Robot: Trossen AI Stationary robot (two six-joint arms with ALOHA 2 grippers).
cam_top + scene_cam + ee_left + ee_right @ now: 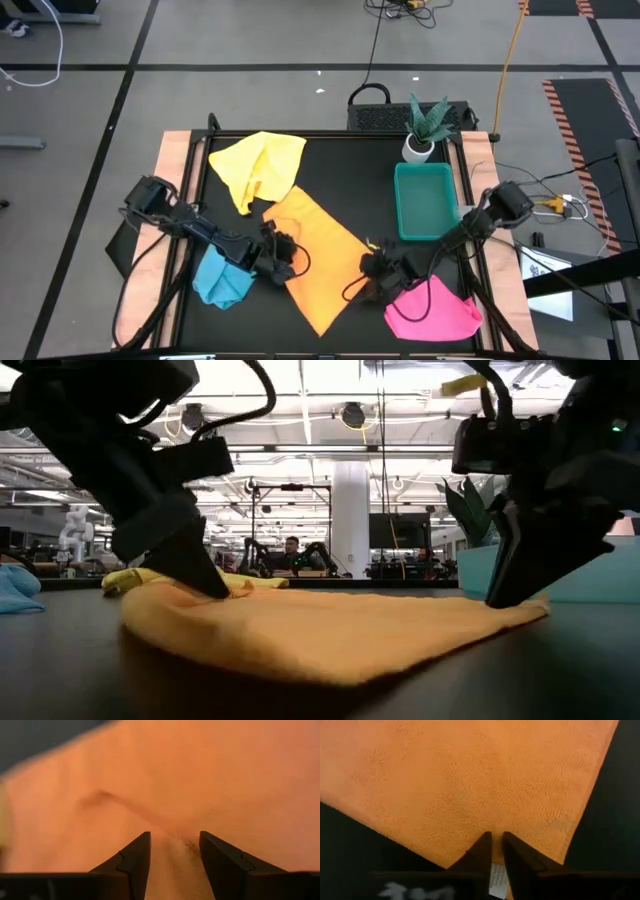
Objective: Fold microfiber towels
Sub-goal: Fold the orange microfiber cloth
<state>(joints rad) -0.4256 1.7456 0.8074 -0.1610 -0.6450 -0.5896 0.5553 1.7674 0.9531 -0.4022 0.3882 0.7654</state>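
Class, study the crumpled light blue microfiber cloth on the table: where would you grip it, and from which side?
Grip the crumpled light blue microfiber cloth at a raised fold on top, coming straight down. It is bunched into a heap with no flat edge showing, so a peak is likely easiest to pinch. The left pincer is nearest.

Both arms are dark, jointed and slim, with black cables looping alongside; the left gripper (174,865) has black, wedge-shaped fingers. The right gripper (496,854) has matching tapered black fingers.

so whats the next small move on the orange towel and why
Probably close the left gripper: its fingers stand open over the orange towel, while the right gripper looks pinched on the opposite edge. Both need a hold before lifting to fold.
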